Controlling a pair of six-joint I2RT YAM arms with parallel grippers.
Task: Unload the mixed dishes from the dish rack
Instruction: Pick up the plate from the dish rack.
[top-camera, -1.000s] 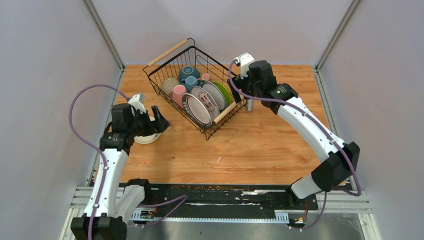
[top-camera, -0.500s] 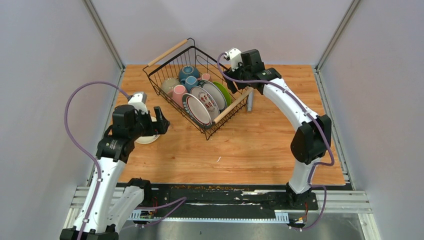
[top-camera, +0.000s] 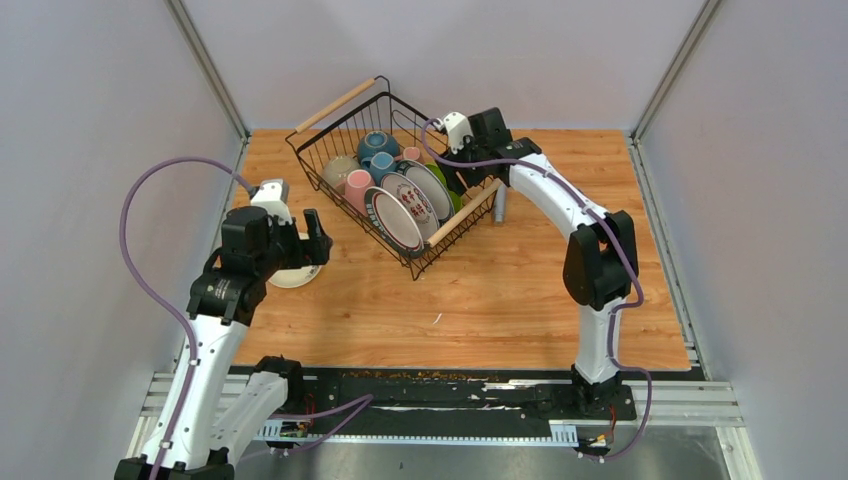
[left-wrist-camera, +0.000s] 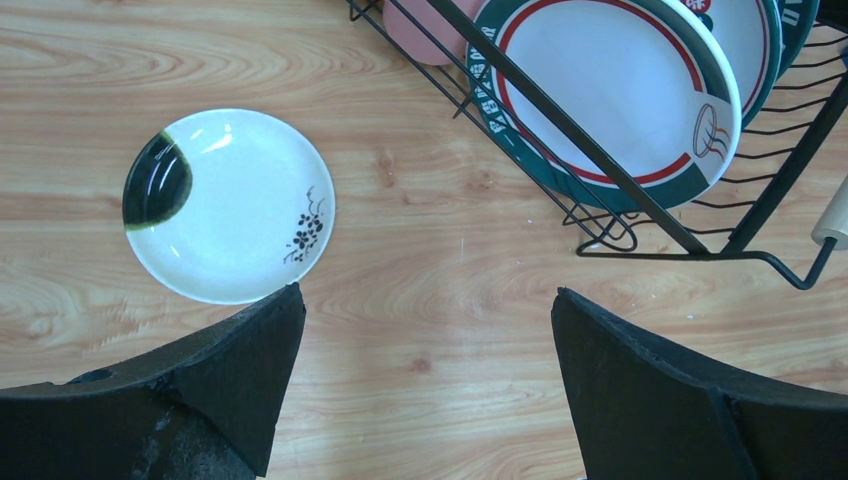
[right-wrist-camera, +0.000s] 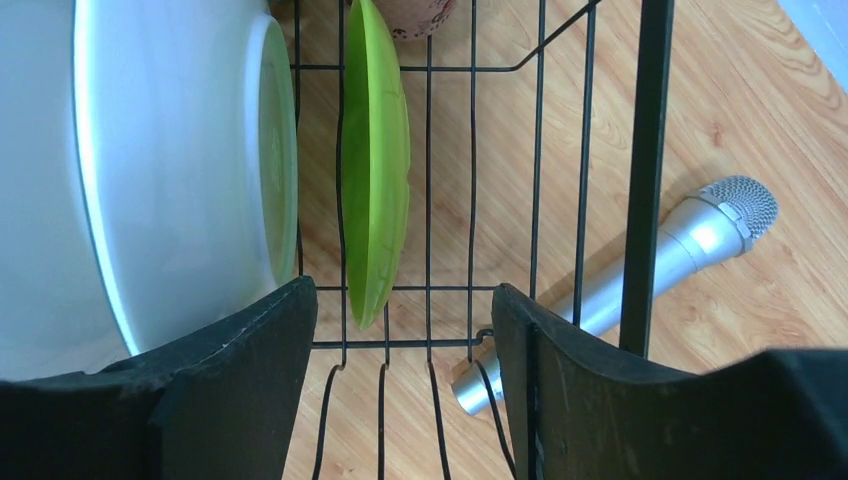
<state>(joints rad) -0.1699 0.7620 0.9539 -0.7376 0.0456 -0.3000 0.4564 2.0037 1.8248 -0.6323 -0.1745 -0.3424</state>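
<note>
Right gripper (right-wrist-camera: 402, 290) half-open, empty, straddles lime-green plate (right-wrist-camera: 375, 150) in dish rack (right-wrist-camera: 645, 150); next, I judge: pinch rim, lift clear.

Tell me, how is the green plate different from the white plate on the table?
The green plate stands on its edge in the dish rack; the white plate lies flat on the table. The green plate looks plain; the white plate has a dark patch and a flower sprig. Both are plates.

Bright, even light fr. above — soft shadows, wrist views sharp.
</note>
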